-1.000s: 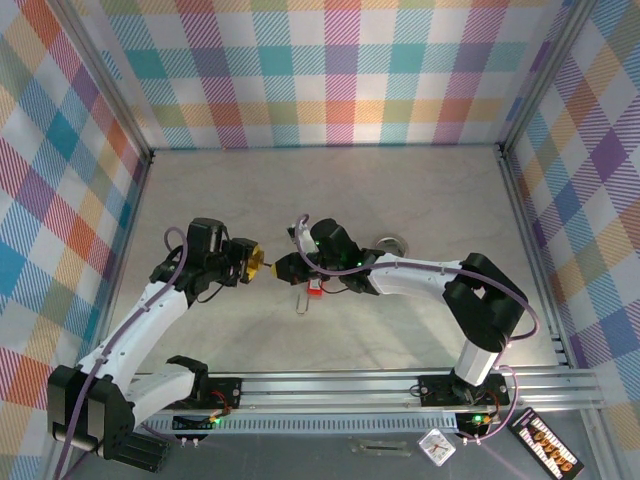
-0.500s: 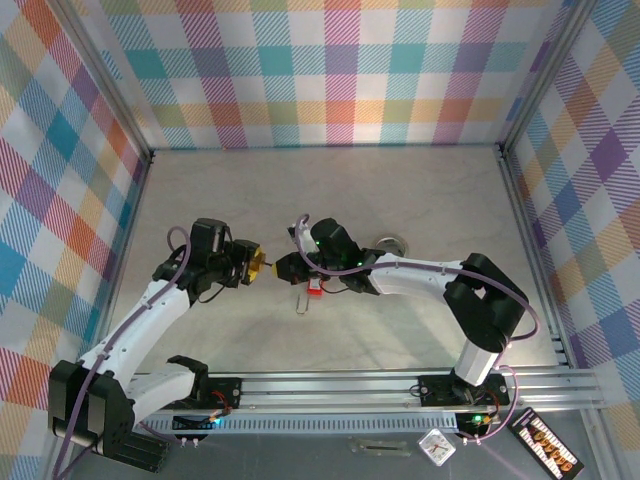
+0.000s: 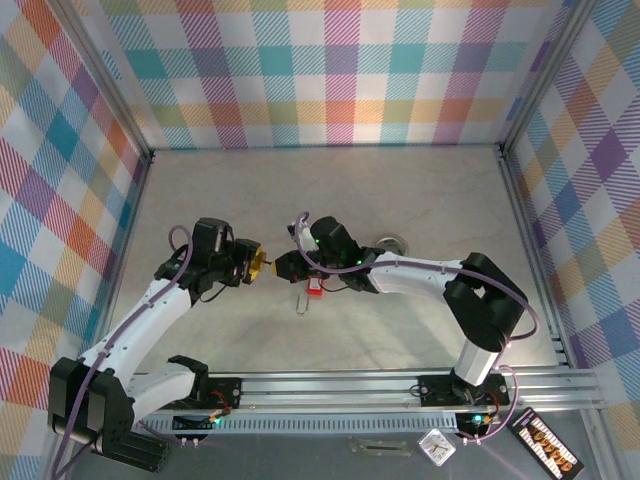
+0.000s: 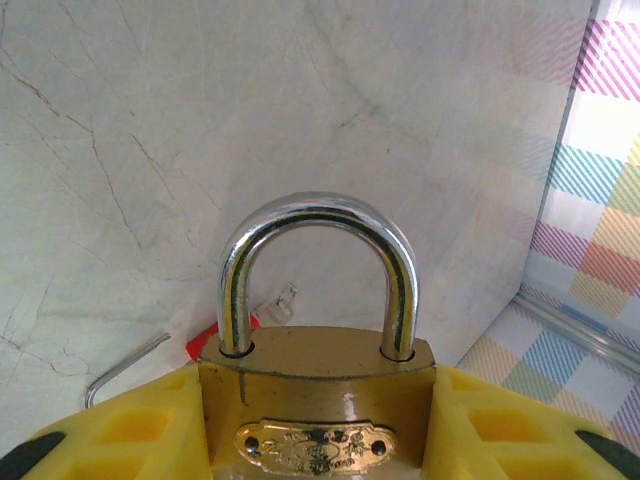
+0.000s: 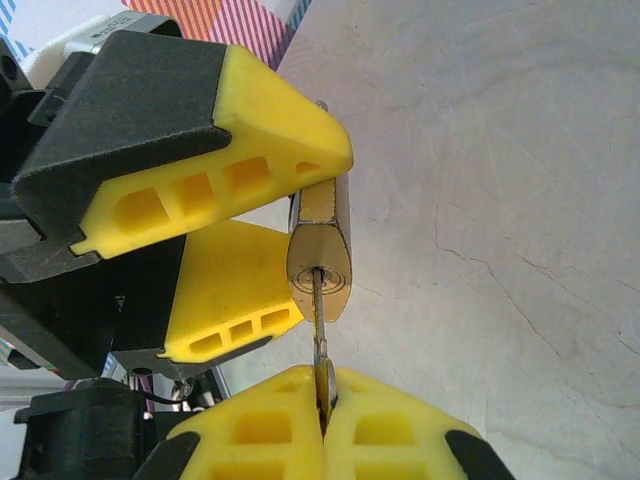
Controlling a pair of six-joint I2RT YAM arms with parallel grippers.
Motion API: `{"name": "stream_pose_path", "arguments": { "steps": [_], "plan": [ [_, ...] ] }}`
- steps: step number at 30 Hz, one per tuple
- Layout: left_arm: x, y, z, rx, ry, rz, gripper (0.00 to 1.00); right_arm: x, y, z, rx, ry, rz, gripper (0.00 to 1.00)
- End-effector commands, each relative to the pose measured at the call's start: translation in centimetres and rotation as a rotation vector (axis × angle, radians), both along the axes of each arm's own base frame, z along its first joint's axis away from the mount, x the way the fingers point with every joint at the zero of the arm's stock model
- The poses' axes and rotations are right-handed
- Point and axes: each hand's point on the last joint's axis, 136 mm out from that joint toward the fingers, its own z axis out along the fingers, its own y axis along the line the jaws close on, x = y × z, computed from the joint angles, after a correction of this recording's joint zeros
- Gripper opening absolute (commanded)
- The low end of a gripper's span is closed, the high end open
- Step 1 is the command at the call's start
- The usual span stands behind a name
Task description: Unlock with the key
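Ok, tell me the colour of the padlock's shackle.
The shackle is shiny silver, clearest in the left wrist view.

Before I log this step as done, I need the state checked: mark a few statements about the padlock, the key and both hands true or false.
1. The left hand grips the brass padlock by its body. True.
2. The shackle is open. False: both its legs sit in the body.
3. The right hand pinches the key, whose tip is at the keyhole. True.
4. The padlock lies flat on the table. False: the left hand holds it, with the keyhole facing the key.
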Motion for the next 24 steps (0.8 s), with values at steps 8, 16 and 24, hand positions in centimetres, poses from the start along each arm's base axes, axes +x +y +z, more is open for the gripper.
{"name": "stream_pose_path", "arguments": {
  "steps": [8, 16, 24],
  "plan": [
    [1.5, -2.5, 3.7, -0.093, -0.102, -0.038, 0.34, 0.7, 1.6, 1.6, 0.047, -0.045, 0.015, 0.00],
    [1.8, -3.5, 4.7, -0.115, -0.122, -0.052, 0.30, 0.7, 2.3, 1.1, 0.017, -0.061, 0.024, 0.00],
    [1.9, -4.8, 4.3, -0.109, -0.109, -0.084, 0.27, 0.5, 3.0, 0.9, -0.045, -0.117, 0.034, 0.00]
  ]
}}
